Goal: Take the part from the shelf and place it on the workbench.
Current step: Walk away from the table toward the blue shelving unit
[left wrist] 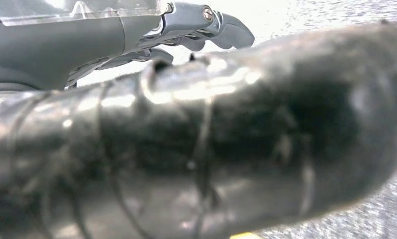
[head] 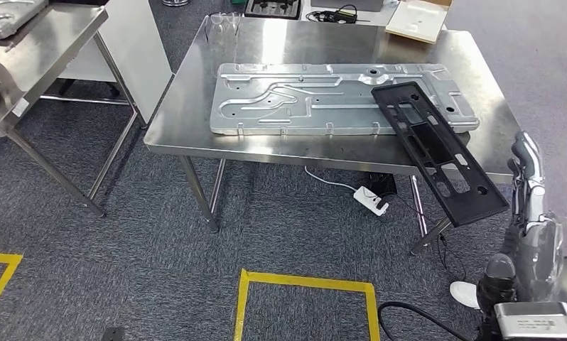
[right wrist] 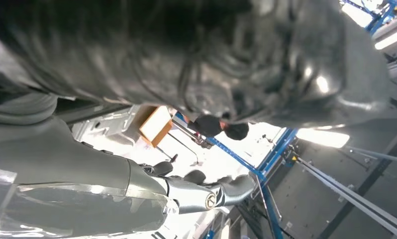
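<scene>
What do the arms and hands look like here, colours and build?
Right hand: silvery-grey segmented fingers on a grey forearm with a dark wrist joint and a silver box at its base. Left hand: grey cover under clear plastic, dark fingers, a silver screw. Black glossy wrapped cabling runs alongside.

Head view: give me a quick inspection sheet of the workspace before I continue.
Surface: stainless steel workbench, a bare strip along its near edge.
Job's things: long black perforated plastic panel rests on the large silver stamped metal plate, its near end overhanging the bench edge.
Clutter: cardboard piece at the far corner.
Hands: right hand raised beside the panel; left hand holds nothing.
Cables: white power strip under the bench.
Surroundings: yellow floor tape.
</scene>
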You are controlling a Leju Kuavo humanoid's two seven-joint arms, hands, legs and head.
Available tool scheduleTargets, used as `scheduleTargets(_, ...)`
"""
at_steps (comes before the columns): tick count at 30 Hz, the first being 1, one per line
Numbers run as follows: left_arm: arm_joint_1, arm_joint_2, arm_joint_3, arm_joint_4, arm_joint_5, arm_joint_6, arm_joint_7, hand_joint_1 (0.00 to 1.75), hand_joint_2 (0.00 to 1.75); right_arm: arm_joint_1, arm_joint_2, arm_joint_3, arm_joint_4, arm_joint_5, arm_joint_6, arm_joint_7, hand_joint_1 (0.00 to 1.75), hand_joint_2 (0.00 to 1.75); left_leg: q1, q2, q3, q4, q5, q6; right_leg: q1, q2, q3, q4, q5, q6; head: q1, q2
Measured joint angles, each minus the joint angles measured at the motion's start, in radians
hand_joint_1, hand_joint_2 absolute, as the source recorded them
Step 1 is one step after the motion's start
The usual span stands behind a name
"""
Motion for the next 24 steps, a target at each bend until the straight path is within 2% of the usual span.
scheduleTargets(1,0.000,0.000,0.000,0.000,0.000,-0.001,0.000,0.00,0.00,0.000,0.000,0.000,0.000,-0.003,0.000,-0.001,0.00,0.00,-0.002,0.000,-0.014,0.003,0.008,0.000,0.000,0.000,-0.004,0.044,-0.017,0.001,0.000,0.000)
scheduleTargets(2,0.001,0.000,0.000,0.000,0.000,-0.002,0.000,0.00,0.00,0.000,0.000,0.000,0.000,-0.006,0.000,-0.002,0.00,0.00,-0.004,0.000,-0.028,0.006,0.016,0.000,0.000,0.000,0.008,0.056,-0.013,0.000,0.000,0.000)
scheduleTargets(3,0.001,0.000,0.000,0.000,0.000,-0.003,0.000,0.00,0.00,0.000,0.000,0.000,0.000,-0.007,0.000,-0.002,0.00,0.00,-0.005,0.000,-0.041,0.010,0.023,-0.002,0.001,0.000,0.039,0.030,0.008,-0.002,0.000,0.000)
scheduleTargets(4,0.001,-0.001,0.000,0.000,0.000,-0.004,0.001,0.00,0.00,0.000,0.000,0.000,0.000,-0.008,0.000,-0.002,0.00,0.00,-0.006,0.000,-0.052,0.015,0.029,-0.004,0.001,0.000,0.086,-0.027,0.032,-0.006,0.000,0.000)
scheduleTargets(5,0.001,-0.001,0.000,0.000,0.000,-0.004,0.001,0.00,0.00,-0.002,0.000,0.000,0.000,-0.008,0.000,-0.003,0.00,0.00,-0.007,-0.001,-0.062,0.020,0.034,-0.007,0.003,0.000,0.139,-0.099,0.043,-0.011,0.000,0.000)
scheduleTargets(6,0.001,-0.001,0.000,0.000,0.000,-0.004,0.002,0.00,0.00,-0.003,0.000,0.000,0.000,-0.009,0.000,-0.003,0.00,0.00,-0.008,-0.002,-0.070,0.025,0.039,-0.011,0.005,0.001,0.181,-0.162,0.048,-0.015,-0.001,0.000)
scheduleTargets(7,0.001,-0.001,0.000,0.000,0.000,-0.005,0.002,0.00,0.00,-0.003,0.000,0.000,0.000,-0.010,0.000,-0.004,0.00,0.00,-0.009,-0.002,-0.074,0.029,0.045,-0.016,0.008,0.001,0.207,-0.205,0.045,-0.019,0.000,0.000)
scheduleTargets(8,0.001,-0.001,0.000,0.000,0.000,-0.006,0.003,0.00,0.00,-0.005,0.000,0.000,0.000,-0.011,0.000,-0.004,0.00,0.00,-0.009,-0.003,-0.078,0.030,0.051,-0.021,0.011,0.001,0.216,-0.226,0.041,-0.023,0.000,0.000)
scheduleTargets(10,0.003,0.000,0.000,0.000,0.000,-0.007,0.004,0.00,0.00,-0.005,0.000,0.000,0.000,-0.015,0.000,-0.007,0.00,0.00,-0.009,-0.004,-0.082,0.030,0.061,-0.031,0.010,0.000,0.204,-0.234,0.055,-0.034,0.002,0.000)
scheduleTargets(11,0.004,0.000,0.000,0.001,0.001,-0.007,0.005,0.00,0.00,-0.006,0.000,0.000,0.001,-0.018,0.000,-0.008,0.00,0.00,-0.007,-0.006,-0.090,0.037,0.049,-0.038,0.008,-0.001,0.195,-0.236,0.066,-0.040,0.003,0.000)
scheduleTargets(12,0.005,0.000,0.000,0.001,0.001,-0.007,0.007,0.00,0.00,-0.007,0.001,0.000,0.001,-0.021,0.000,-0.010,0.00,0.00,-0.005,-0.008,-0.101,0.059,0.019,-0.045,0.006,-0.003,0.183,-0.238,0.077,-0.048,0.001,0.000)
scheduleTargets(13,0.005,0.000,0.000,0.001,0.001,-0.007,0.008,0.00,0.00,-0.007,0.001,0.000,0.001,-0.023,0.000,-0.013,0.00,0.00,-0.002,-0.009,-0.116,0.098,-0.027,-0.051,0.005,-0.005,0.170,-0.239,0.089,-0.054,0.000,0.000)
scheduleTargets(15,0.005,-0.001,0.000,0.001,0.002,-0.007,0.010,0.00,0.00,-0.007,0.001,0.000,0.001,-0.027,0.000,-0.017,0.00,0.00,0.004,-0.009,-0.145,0.216,-0.123,-0.060,0.006,-0.005,0.140,-0.239,0.111,-0.061,-0.003,0.000)
scheduleTargets(16,0.005,-0.001,0.000,0.001,0.002,-0.007,0.011,0.00,0.00,-0.006,0.001,0.000,0.001,-0.027,0.000,-0.018,0.00,0.00,0.006,-0.009,-0.151,0.269,-0.143,-0.063,0.006,-0.005,0.125,-0.238,0.124,-0.061,-0.003,0.000)
scheduleTargets(17,0.004,-0.001,0.000,0.001,0.002,-0.007,0.011,0.00,0.00,-0.005,0.001,0.000,0.001,-0.028,0.000,-0.019,0.00,0.00,0.008,-0.009,-0.145,0.299,-0.138,-0.065,0.006,-0.005,0.108,-0.237,0.136,-0.060,-0.003,0.000)
scheduleTargets(18,0.004,-0.001,0.000,0.001,0.003,-0.007,0.012,0.00,0.00,-0.004,0.001,0.000,0.001,-0.028,0.000,-0.019,0.00,0.00,0.010,-0.009,-0.124,0.299,-0.112,-0.067,0.005,-0.005,0.092,-0.235,0.148,-0.057,-0.003,0.000)
scheduleTargets(19,0.003,-0.001,0.000,0.001,0.003,-0.007,0.012,0.00,0.00,-0.004,0.001,0.000,0.001,-0.029,0.000,-0.020,0.00,0.00,0.011,-0.009,-0.088,0.266,-0.081,-0.068,0.004,-0.005,0.075,-0.232,0.159,-0.054,-0.003,0.000)
scheduleTargets(20,0.001,-0.001,0.000,0.001,0.003,-0.007,0.012,0.00,0.00,-0.003,0.001,0.000,0.001,-0.029,0.000,-0.020,0.00,0.00,0.012,-0.009,-0.036,0.206,-0.061,-0.067,0.003,-0.005,0.061,-0.228,0.169,-0.050,-0.003,0.000)
scheduleTargets(21,-0.001,0.000,0.000,0.001,0.003,-0.007,0.012,0.00,0.00,-0.003,0.001,0.000,0.001,-0.029,0.000,-0.021,0.00,0.00,0.011,-0.010,0.021,0.128,-0.060,-0.064,0.003,-0.005,0.050,-0.224,0.177,-0.045,-0.003,0.000)
scheduleTargets(22,-0.003,0.000,0.000,0.001,0.003,-0.007,0.012,0.00,0.00,-0.003,0.001,0.000,0.001,-0.028,0.000,-0.021,0.00,0.00,0.009,-0.010,0.066,0.059,-0.071,-0.060,0.004,-0.006,0.042,-0.221,0.186,-0.040,-0.003,0.000)
scheduleTargets(23,-0.004,0.000,0.000,0.001,0.003,-0.007,0.012,0.00,0.00,-0.003,0.001,0.000,0.001,-0.028,0.000,-0.022,0.00,0.00,0.007,-0.011,0.095,0.010,-0.085,-0.055,0.004,-0.007,0.038,-0.221,0.196,-0.034,-0.003,0.000)
scheduleTargets(24,-0.004,0.001,0.000,0.001,0.003,-0.007,0.013,0.00,0.00,-0.003,0.002,0.000,0.001,-0.028,0.000,-0.023,0.00,0.00,0.003,-0.012,0.106,-0.016,-0.093,-0.049,0.004,-0.009,0.035,-0.224,0.206,-0.028,-0.002,0.000)
